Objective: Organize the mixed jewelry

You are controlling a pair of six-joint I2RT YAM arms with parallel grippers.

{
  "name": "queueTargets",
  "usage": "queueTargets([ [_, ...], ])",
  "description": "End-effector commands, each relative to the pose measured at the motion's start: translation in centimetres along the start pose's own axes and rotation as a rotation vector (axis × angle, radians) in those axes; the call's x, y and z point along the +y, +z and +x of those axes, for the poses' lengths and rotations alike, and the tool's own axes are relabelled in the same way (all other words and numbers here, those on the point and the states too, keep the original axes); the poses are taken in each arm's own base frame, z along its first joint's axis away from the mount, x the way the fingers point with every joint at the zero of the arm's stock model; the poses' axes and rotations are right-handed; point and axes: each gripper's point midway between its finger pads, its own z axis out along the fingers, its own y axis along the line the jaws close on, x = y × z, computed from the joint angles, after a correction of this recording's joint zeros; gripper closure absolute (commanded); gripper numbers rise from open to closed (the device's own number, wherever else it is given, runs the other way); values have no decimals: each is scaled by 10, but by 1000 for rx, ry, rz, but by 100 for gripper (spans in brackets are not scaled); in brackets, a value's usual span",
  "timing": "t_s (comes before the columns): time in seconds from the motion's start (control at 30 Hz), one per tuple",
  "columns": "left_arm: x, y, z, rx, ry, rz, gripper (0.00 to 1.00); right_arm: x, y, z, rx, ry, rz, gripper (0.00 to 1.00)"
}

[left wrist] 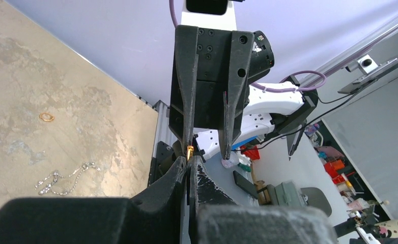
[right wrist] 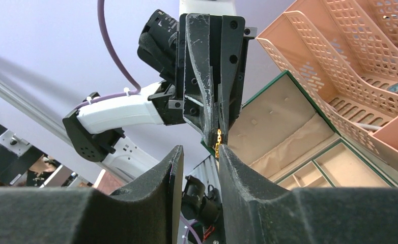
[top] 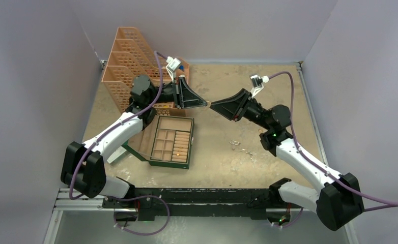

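Being pinched between the tightly shut tips of the left gripper (left wrist: 189, 165) is a tiny gold piece (left wrist: 189, 151) of the jewelry, which is being held in the air above the middle of the table (top: 227, 86), near the centre of the top view. The right gripper (right wrist: 199, 150) is being presented tip to tip against the left one, its jaws standing part-way apart and gripping nothing. The gold piece is being shown just beside one of its fingers (right wrist: 237, 173); whether the two touch cannot be told. On the tabletop, in the left part of the left wrist view, a gold ring (left wrist: 47, 117) and a silvery chain (left wrist: 67, 178) are being left lying apart from each other. The open green box (top: 170, 163) is being shown left of centre in the top view, with a peach mesh rack (top: 123, 56) behind it at the upper left.
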Motion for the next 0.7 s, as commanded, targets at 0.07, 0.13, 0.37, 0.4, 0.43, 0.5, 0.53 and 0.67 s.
queueTargets([
  [0.07,-17,-1,-8,-44,62,34,100,27,5,-20,-51,-61,-76,61],
  [0.13,-17,-1,-8,-46,61,34,100,23,6,-21,-58,-57,-60,55],
  [0.37,-20,-2,-9,-61,61,40,100,4,8,-20,-74,-31,6,61],
  [0.4,-20,-2,-9,-62,60,39,100,3,8,-20,-76,-29,12,62],
  [0.43,-20,-2,-9,-65,62,38,100,1,8,-20,-80,-26,18,64],
  [0.5,-20,-3,-9,-70,62,36,100,-3,7,-21,-88,-16,36,68],
  [0.53,-20,-3,-9,-70,62,35,100,-4,8,-21,-90,-12,41,68],
  [0.67,-20,-3,-9,-72,59,39,100,-3,9,-19,-83,-1,24,69],
])
